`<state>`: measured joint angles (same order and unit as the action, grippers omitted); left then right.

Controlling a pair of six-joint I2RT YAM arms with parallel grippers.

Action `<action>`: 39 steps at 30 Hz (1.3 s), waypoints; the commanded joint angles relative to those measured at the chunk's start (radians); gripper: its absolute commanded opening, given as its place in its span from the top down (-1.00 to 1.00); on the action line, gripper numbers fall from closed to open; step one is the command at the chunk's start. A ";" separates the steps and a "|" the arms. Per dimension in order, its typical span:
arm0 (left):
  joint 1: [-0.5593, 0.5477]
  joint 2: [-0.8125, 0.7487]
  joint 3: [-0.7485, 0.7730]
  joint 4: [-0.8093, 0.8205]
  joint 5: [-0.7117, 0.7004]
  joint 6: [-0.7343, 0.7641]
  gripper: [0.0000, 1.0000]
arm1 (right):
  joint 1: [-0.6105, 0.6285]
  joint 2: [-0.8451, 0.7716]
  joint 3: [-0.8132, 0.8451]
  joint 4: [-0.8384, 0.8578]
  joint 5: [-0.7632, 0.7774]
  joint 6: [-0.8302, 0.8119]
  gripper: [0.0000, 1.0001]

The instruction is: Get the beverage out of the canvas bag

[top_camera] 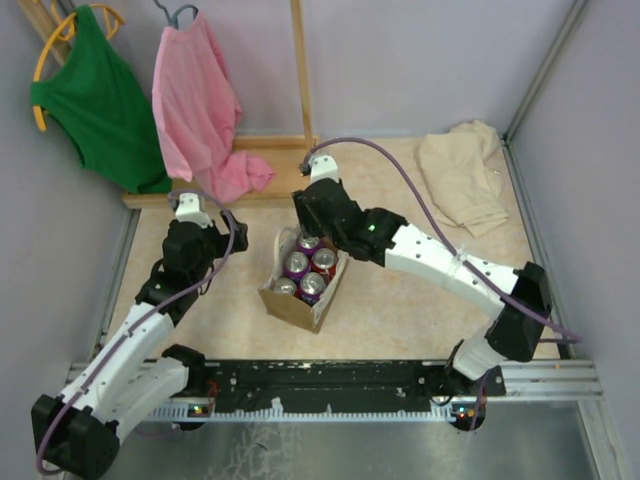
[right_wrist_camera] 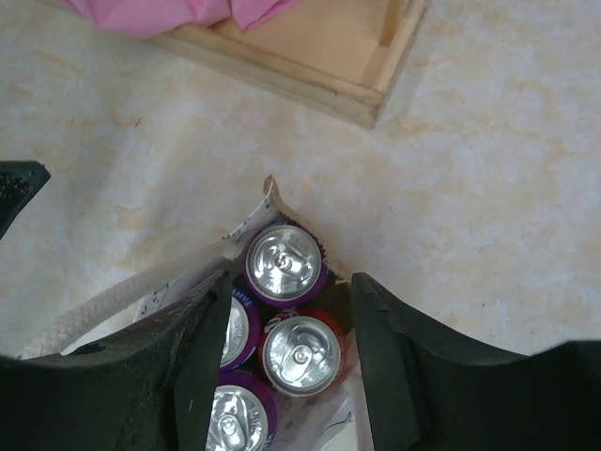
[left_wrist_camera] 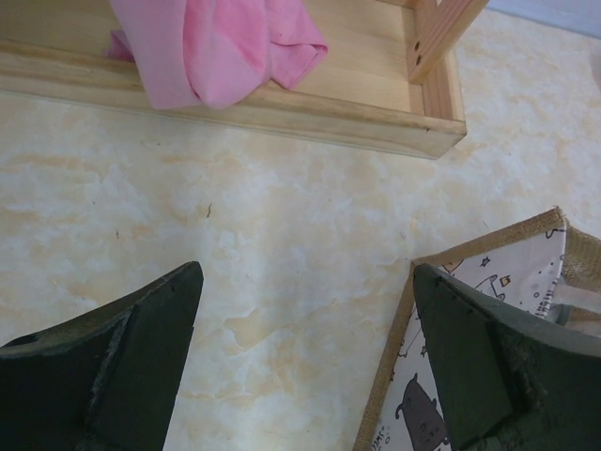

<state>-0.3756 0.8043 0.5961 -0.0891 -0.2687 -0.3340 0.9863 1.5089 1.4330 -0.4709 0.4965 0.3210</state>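
part-shut right jaws near the red can (right_wrist_camera: 300, 355) standing inside the bag (top_camera: 300, 305) at mid-counter (top_camera: 420, 300), squared for a straight lift out; hung left jaws released beside the bag rim, likely to steady it.

Setting, listed by clock position in the top view.
- Cream, marble-patterned tabletop (top_camera: 400, 320): centre, evenly lit, shadows soft.
- Pale lilac-grey back wall (top_camera: 420, 60): 12 o'clock. Matching side walls at 9 and 3 o'clock.
- Light wooden garment-rack base tray (top_camera: 280, 165): 11 o'clock, with a slim wooden upright post (top_camera: 298, 70).
- Green shirt (top_camera: 100, 100) on a yellow hanger (top_camera: 45, 60): 10 o'clock.
- Pink shirt (top_camera: 195, 100) on a grey hanger (top_camera: 175, 14): 11 o'clock, its hem resting in the tray.
- Crumpled beige cloth (top_camera: 462, 175): 2 o'clock, on the tabletop.
- Black mounting rail (top_camera: 330, 380) and brushed metal plate (top_camera: 400, 450): 6 o'clock.
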 commanded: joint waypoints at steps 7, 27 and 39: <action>-0.003 0.023 0.002 0.018 0.007 0.012 -0.99 | 0.044 0.093 -0.014 -0.063 -0.133 0.062 -0.03; -0.002 0.029 0.007 0.004 -0.002 0.022 -0.99 | 0.028 0.266 -0.001 -0.078 -0.016 0.116 -0.38; -0.003 0.066 0.010 0.004 0.023 0.025 -0.99 | -0.032 0.180 -0.076 -0.007 -0.032 0.236 -0.45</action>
<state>-0.3756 0.8646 0.5961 -0.0898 -0.2642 -0.3172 0.9791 1.7508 1.3949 -0.5125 0.4465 0.4976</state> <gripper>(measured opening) 0.998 0.733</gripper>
